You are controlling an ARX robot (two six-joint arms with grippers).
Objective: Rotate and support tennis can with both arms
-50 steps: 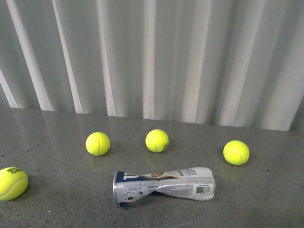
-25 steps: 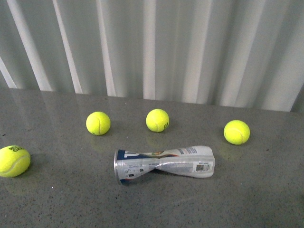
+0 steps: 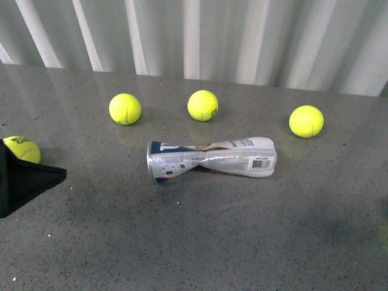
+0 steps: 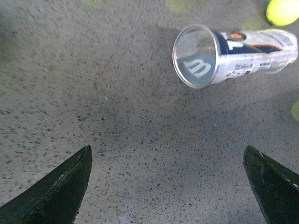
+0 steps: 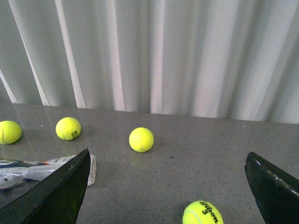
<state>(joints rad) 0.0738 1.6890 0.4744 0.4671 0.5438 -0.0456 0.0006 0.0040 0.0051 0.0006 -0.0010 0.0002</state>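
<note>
Where the front view meets its left edge: the left gripper shows as a black wedge low over the grey table
Left gripper, own wrist view: fingers spread wide with bare table between them, holding nothing; the tennis can sits in the upper right of that frame, well apart from both fingers
Far-left ball: yellow, partly hidden behind the wedge
Second ball: upper left of centre, beyond the can's round end
Tennis can, front view: middle of the frame, on its side on the table, twisted flat at its waist, round end toward frame left, barcode end toward frame right, touched by neither claw
Third ball: just beyond the can's middle, apart from it
Fourth ball: upper right, past the barcode end
Right gripper: outside the front frame; in its wrist view the jaws stand wide apart and grip nothing, with the can's end showing at lower left behind one finger
Fifth ball: bottom centre of the right wrist view, between the fingers, printed with a 3
Backdrop: white pleated sheet across the top
</note>
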